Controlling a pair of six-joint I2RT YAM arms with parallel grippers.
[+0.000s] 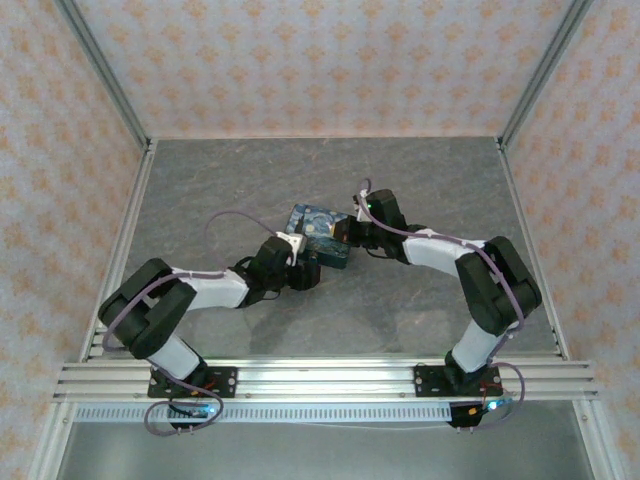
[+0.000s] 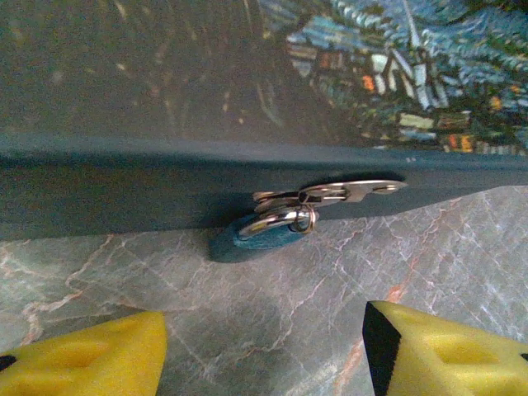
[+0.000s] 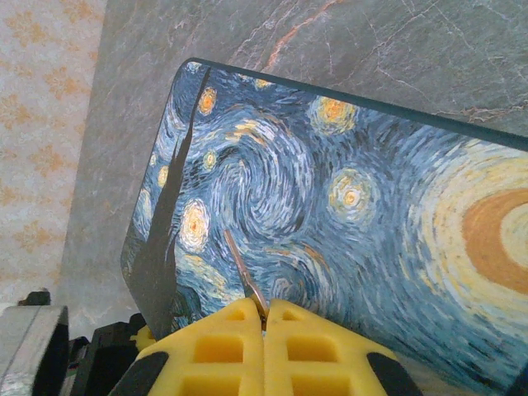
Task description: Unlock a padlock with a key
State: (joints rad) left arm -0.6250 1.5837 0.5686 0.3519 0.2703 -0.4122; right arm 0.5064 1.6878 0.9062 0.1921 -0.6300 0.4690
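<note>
padlock (image 2: pixel 252 239): blue body at the foot of the tin's (image 2: pixel 165 186) side wall, shackle through its silver hasp (image 2: pixel 346 191), at 12 o'clock from the left gripper (image 2: pixel 262 326)
left gripper: fingers spread wide, grasping nothing
right gripper (image 3: pixel 266 318): clenched on the key (image 3: pixel 242 266), its blade pointing to 11 o'clock over the tin's painted lid

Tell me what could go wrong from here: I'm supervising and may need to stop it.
The key is pinched at one end in the right hand, its thin blade out over the tin: it could twist or slip on insertion. The padlock hangs from the hasp, and the open left hand is not gripping it, so it may swing away from the key.
</note>
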